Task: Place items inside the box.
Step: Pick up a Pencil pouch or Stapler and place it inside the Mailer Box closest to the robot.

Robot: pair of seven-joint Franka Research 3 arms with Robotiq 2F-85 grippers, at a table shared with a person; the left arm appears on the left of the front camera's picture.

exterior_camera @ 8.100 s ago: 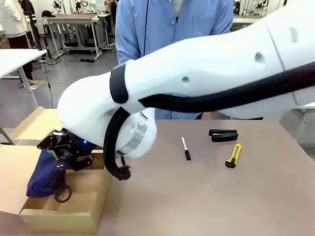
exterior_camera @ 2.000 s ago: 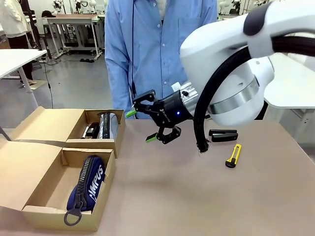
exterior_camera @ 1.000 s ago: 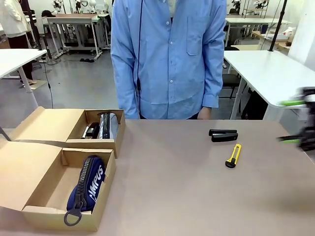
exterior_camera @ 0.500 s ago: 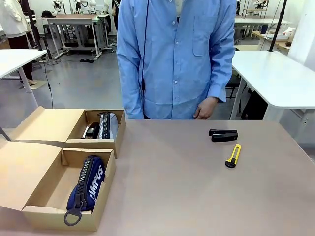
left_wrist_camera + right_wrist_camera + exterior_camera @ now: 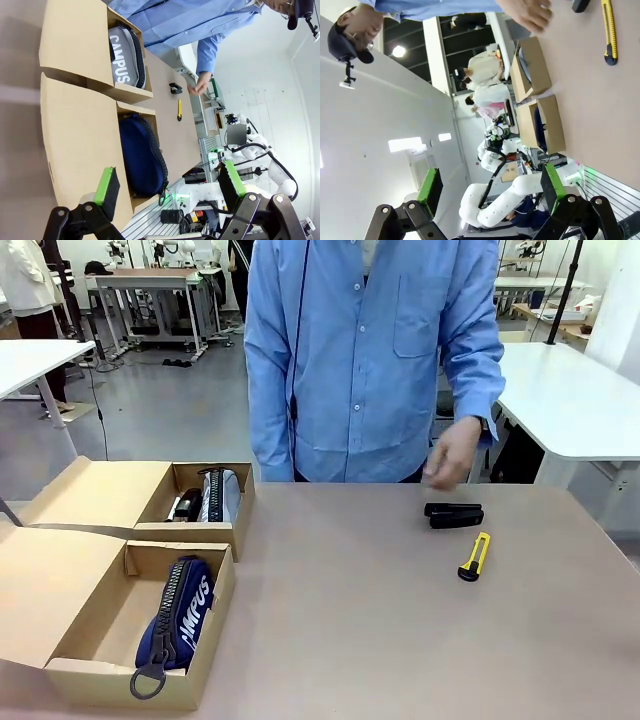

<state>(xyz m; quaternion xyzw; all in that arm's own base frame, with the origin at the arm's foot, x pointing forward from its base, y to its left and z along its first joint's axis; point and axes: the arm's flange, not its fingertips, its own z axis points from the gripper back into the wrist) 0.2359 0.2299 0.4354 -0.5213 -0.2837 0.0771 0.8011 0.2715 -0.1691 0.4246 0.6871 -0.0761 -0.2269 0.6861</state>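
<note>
The navy pencil case [image 5: 178, 625] lies lengthwise in the near box [image 5: 130, 687], and the grey pencil case [image 5: 218, 495] lies the same way in the far box [image 5: 190, 537], probably because that is how each fits. At the far right of the tabletop [image 5: 360, 640], the black stapler [image 5: 453, 514] and yellow utility knife [image 5: 474, 556] are not yet boxed. The person's hand [image 5: 452, 452] hovers just above the stapler, likely to pass it over. The left tool [image 5: 169, 182] and right tool [image 5: 491, 184] are both wide and empty, held clear, seemingly leaving that hand room.
</note>
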